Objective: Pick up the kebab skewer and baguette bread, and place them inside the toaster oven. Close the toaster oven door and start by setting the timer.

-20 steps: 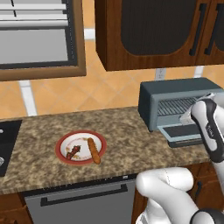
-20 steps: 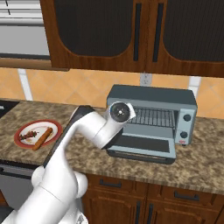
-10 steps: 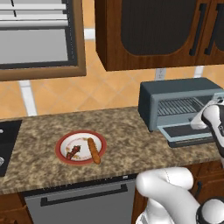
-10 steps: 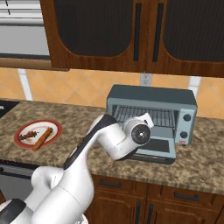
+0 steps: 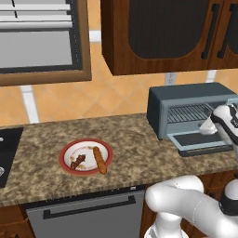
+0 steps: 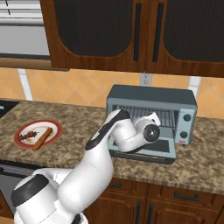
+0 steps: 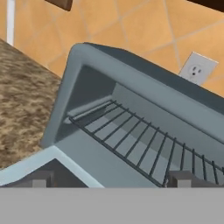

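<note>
Nothing of the task proper was done yet, as far as I could judge: the kebab skewer (image 5: 77,161) and the baguette bread (image 5: 99,160) both lay on the red-rimmed plate (image 5: 68,148), well apart from the toaster oven (image 5: 189,115), which stood at the far right of the granite tabletop (image 5: 130,139). The toaster oven door (image 5: 202,141) hung dropped flat in front of the box, so the mouth was ready to take food, and my pincer (image 7: 109,178) hovered just above that door with its jaws spread wide and nothing between them. Left to do, by my reckoning: fetch both items, set them on the rack, shut the door and turn the timer. The skewer was a short thin stick with dark brown and reddish chunks, resting on the left half of the plate; the baguette was a slim orange-brown loaf with rounded ends, lying to the right of it, one end reaching out over the plate's front rim. Whether the two touched, I could not tell. The oven was a boxy grey-blue case with a wire rack (image 7: 144,146) inside, bare of food, and knobs (image 6: 187,127) down its right side; a wall outlet (image 7: 197,69) sat on the orange tiles behind it.
</note>
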You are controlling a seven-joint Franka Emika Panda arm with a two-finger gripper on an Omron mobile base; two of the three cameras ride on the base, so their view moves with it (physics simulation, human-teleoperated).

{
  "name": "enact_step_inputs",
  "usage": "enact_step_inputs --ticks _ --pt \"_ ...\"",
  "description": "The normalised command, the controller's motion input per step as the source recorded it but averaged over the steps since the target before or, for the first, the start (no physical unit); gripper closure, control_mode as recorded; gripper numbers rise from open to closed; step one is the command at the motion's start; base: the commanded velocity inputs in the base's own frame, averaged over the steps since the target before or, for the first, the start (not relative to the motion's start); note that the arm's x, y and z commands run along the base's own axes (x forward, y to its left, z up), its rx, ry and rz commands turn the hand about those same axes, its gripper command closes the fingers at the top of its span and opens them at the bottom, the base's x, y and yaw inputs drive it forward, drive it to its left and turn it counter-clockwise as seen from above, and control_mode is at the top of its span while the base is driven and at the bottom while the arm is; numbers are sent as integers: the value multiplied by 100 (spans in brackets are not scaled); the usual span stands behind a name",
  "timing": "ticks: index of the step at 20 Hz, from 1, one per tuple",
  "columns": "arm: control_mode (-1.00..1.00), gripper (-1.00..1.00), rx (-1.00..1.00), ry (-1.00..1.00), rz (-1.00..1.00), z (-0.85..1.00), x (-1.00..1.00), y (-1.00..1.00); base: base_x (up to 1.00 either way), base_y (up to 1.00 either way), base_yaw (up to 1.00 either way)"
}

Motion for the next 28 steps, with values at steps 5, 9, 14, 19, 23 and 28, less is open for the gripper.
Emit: enact_step_inputs --ticks 5,9,14,19,23,28 --pt "-100 -100 0 -7 2 -28 32 -9 0 0 0" --pt "-100 -100 0 0 0 -43 22 -3 0 0 0" --pt "-100 -100 0 0 0 -14 50 0 0 0 0" --pt "-100 -100 0 0 0 -24 39 -1 0 0 0" --pt "-100 -100 0 -1 0 -25 31 0 0 0 0" --pt "-100 -100 0 -3 0 -14 22 -12 0 0 0"
